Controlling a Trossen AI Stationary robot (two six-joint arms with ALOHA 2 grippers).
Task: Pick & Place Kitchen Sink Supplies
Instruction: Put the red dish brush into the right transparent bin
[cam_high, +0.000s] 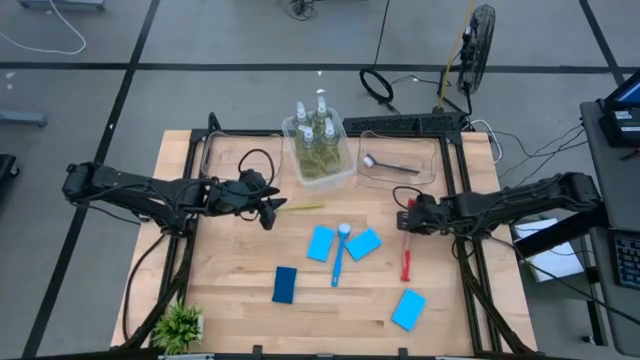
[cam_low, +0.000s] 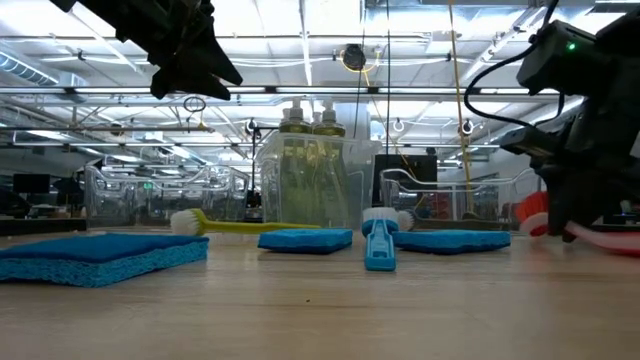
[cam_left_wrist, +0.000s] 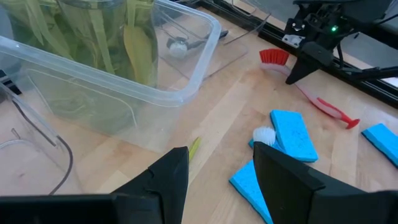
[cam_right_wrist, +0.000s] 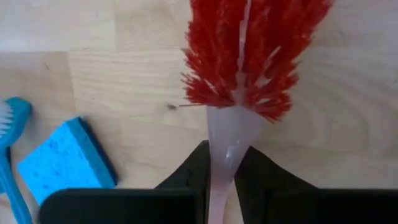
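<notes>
A red brush (cam_high: 407, 250) lies on the table at the right, its bristle head (cam_right_wrist: 249, 50) toward the far edge. My right gripper (cam_right_wrist: 222, 183) is down over it, shut on it just behind the head. My left gripper (cam_left_wrist: 217, 174) hangs open above the table at the left. Nothing is between its fingers, and a green brush (cam_high: 303, 207) lies just beyond them. A blue brush (cam_high: 339, 255) and several blue sponges (cam_high: 320, 243) lie mid-table. Pump bottles of yellow-green liquid (cam_high: 318, 130) stand in a clear bin (cam_high: 345, 172). My right gripper pinches the red brush's pale neck (cam_right_wrist: 225, 146), just behind the bristle head, between its two fingers (cam_right_wrist: 189, 171). The fingers come from above, slanting down, one on each side of the neck. Head and handle (cam_left_wrist: 329, 109) still lie on the table.
A second clear bin (cam_high: 435, 160) at the far right holds a dark-handled brush (cam_high: 385, 163). A small green plant (cam_high: 180, 325) stands at the near left corner. One sponge (cam_high: 408, 309) lies near the right front, another (cam_high: 285, 284) near the middle front.
</notes>
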